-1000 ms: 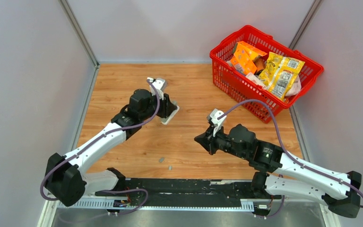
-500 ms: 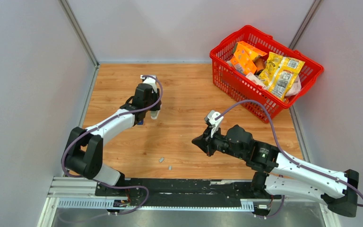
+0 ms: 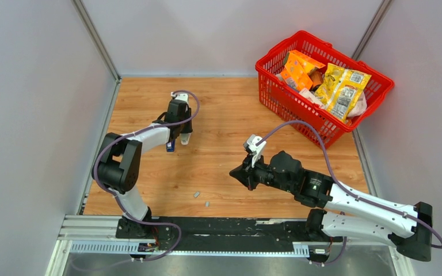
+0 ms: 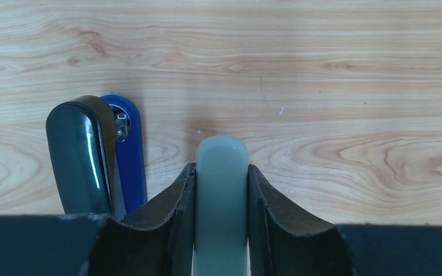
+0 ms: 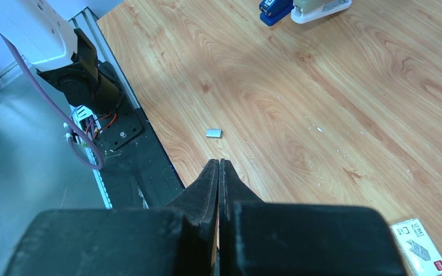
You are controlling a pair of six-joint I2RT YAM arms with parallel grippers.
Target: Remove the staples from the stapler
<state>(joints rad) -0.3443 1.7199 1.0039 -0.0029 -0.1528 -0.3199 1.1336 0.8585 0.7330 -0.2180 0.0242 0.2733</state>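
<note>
My left gripper is shut on a pale grey-white stapler, held flat on the wood; the stapler also shows in the top view. A blue and black stapler lies just to its left, apart from it, and also shows in the top view. Two short silvery staple strips lie near the front edge, one beside the other. One strip lies just ahead of my right gripper. That gripper is shut and empty above the wood, and shows mid-table in the top view.
A red basket full of snack packets stands at the back right. A small white printed box lies on the wood near my right arm. Grey walls close in the left, right and back. The black rail runs along the front edge.
My left arm has swung left and folded its elbow in, bringing the white stapler down beside the blue one. My right gripper has crept a little to the left, still shut.
</note>
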